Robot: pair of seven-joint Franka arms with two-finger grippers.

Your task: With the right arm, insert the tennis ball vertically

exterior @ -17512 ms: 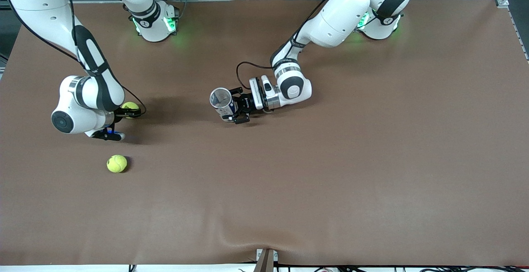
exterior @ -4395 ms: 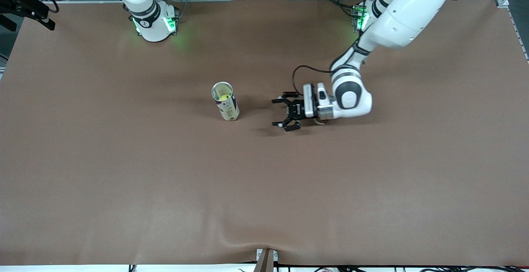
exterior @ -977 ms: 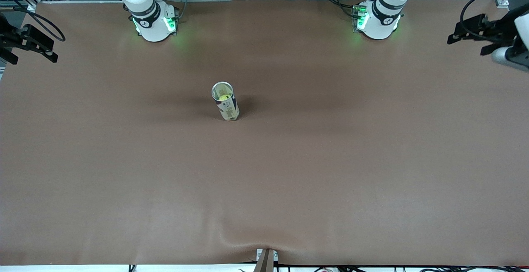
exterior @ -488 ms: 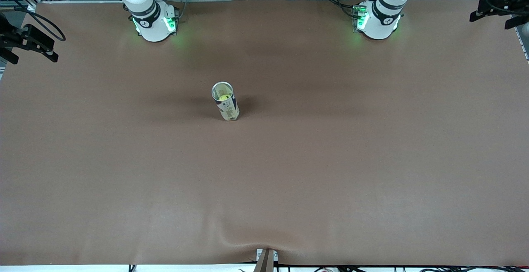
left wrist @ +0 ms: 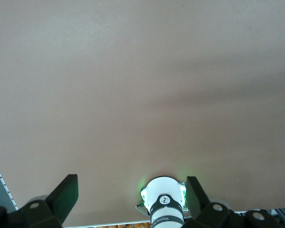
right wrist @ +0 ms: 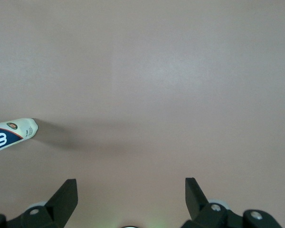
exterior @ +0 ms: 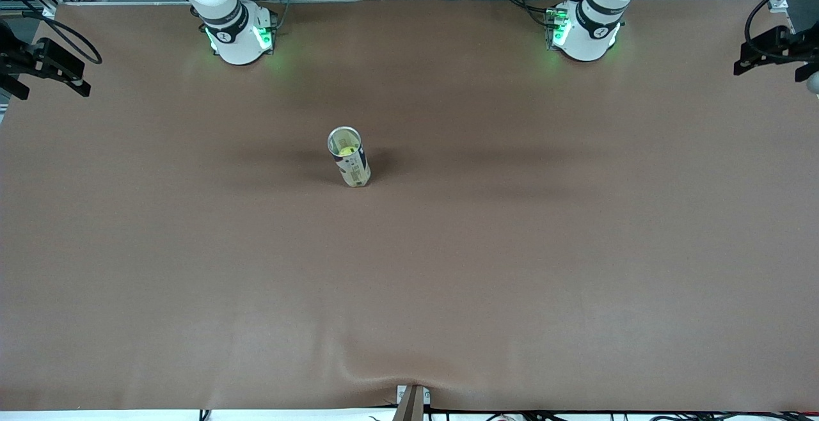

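Front view, brown table (exterior: 448,267), upright can (exterior: 349,156), tennis ball (exterior: 346,150) inside

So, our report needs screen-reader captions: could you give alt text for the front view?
A tall printed can stands upright mid-table with a yellow tennis ball inside. The left gripper and right gripper wait open over the brown table ends.

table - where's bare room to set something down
Bare mat surrounds the tennis ball can, widest between it and the table edge nearest the front camera. Nothing is crowded: left gripper and right gripper wait at the table's ends, jaws open.
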